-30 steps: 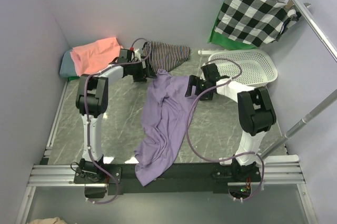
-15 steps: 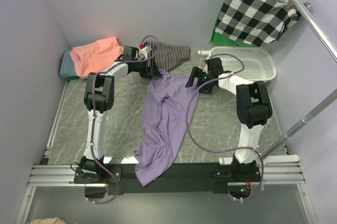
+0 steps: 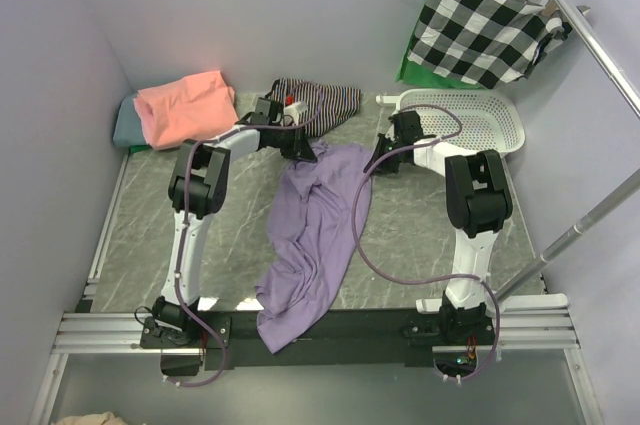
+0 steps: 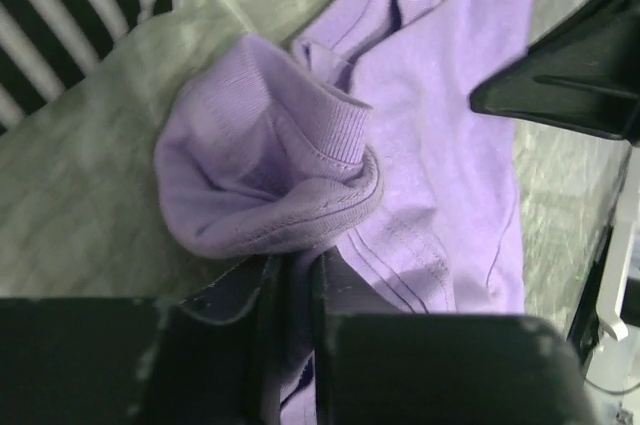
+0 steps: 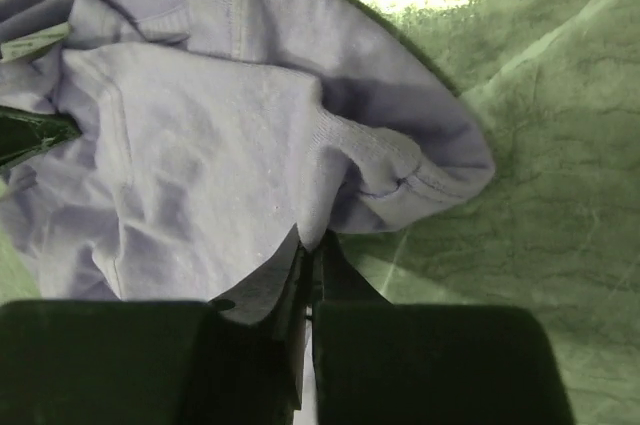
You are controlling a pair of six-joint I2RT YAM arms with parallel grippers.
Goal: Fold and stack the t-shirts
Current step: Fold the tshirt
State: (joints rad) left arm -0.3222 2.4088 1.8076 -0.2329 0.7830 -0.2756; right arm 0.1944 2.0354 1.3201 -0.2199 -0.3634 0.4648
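Since earlier, left gripper (image 3: pixel 303 149) and right gripper (image 3: pixel 379 159) moved in and clamped onto the purple shirt (image 3: pixel 315 225) at its far edge, left of the basket (image 3: pixel 470 137). Bare table (image 3: pixel 230 225) lies farther left of the basket, along the shirt's left edge.

Both flanks: bare table (image 3: pixel 240 235), passable.
Centre: lavender t-shirt (image 3: pixel 315 225) spans far to near edge.
Far edge: salmon t-shirt (image 3: pixel 183 105), striped cloth (image 3: pixel 330 100), basket (image 3: pixel 505 140) block.

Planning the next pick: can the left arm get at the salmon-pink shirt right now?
Probably not yet: the left end effector is shut on the lavender shirt. The salmon-pink shirt lies uncovered just to its left, so releasing first should free the way.
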